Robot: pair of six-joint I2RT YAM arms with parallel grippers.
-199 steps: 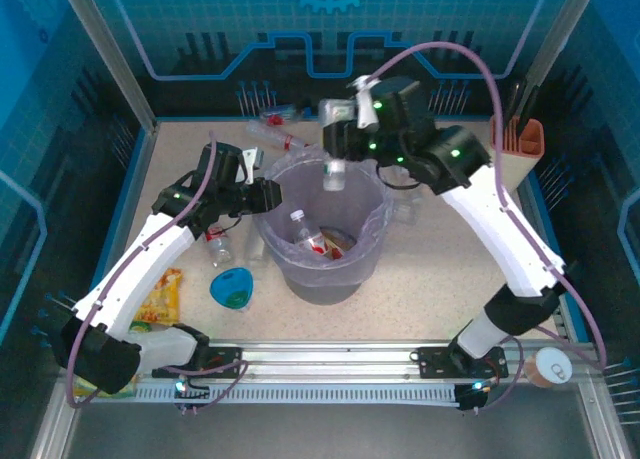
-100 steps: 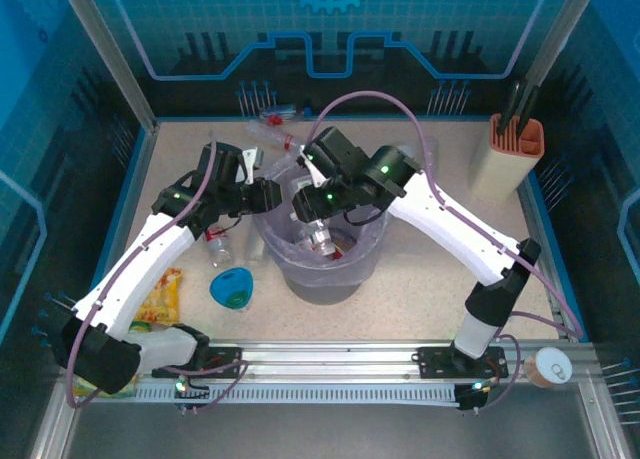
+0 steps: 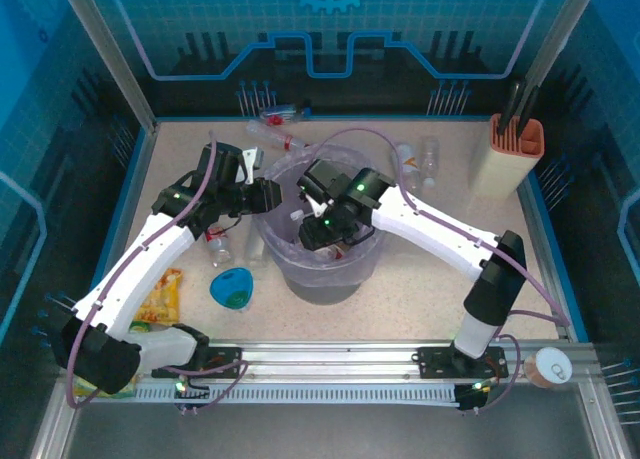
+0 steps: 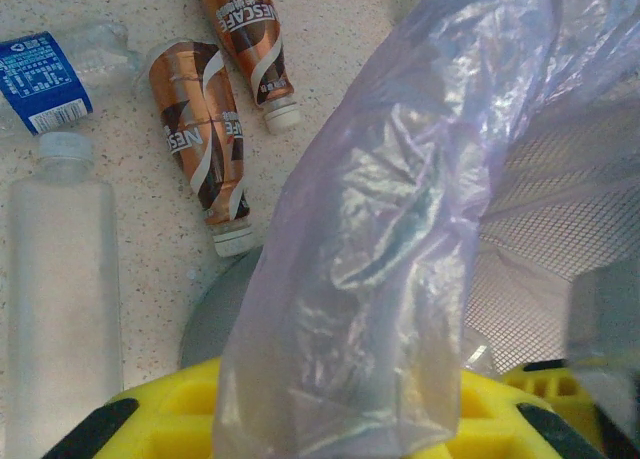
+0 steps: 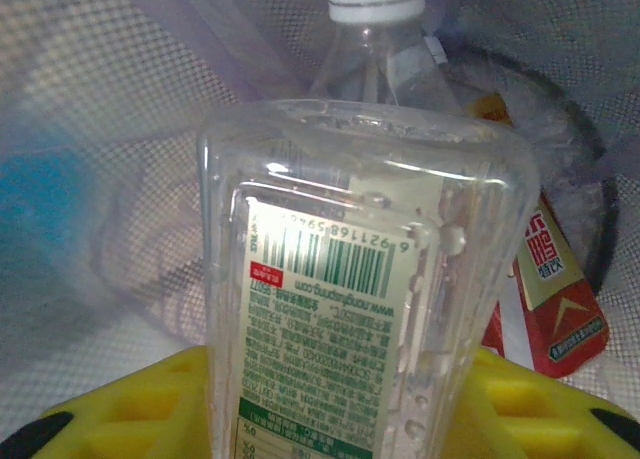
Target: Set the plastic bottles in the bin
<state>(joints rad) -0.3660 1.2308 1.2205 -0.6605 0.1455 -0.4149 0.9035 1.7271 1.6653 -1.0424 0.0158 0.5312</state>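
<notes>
The right gripper (image 3: 315,227) is hanging inside the mouth of the bin (image 3: 322,284) and is clamping one clear barcode-labelled bottle (image 5: 370,279). The bottle is standing between the yellow finger bases and is covering the fingertips. Directly beyond this gripper, one white-capped bottle (image 5: 375,39) is lying in the bin. To its right, one red-labelled item (image 5: 550,299) is lying against the mesh wall; its type cannot be determined. In the overhead view, two clear table bottles (image 3: 405,161) are lying on the table beyond the right gripper, outside the bin and just beside each other. The left gripper (image 3: 262,195) is sitting at the bin's left rim, touching it. It is pinching a gathered fold of the lilac bag (image 4: 400,229), and the film is rising from between its fingers and hiding their tips. Four bottles are lying on the table ahead and to the left of this gripper: a near brown-labelled bottle (image 4: 205,139), a far brown-labelled bottle (image 4: 252,39), one tall clear bottle (image 4: 60,279) and one blue-labelled bottle (image 4: 45,79). One blue bowl (image 3: 232,287) is sitting on the near side of the left gripper, well apart from it.
</notes>
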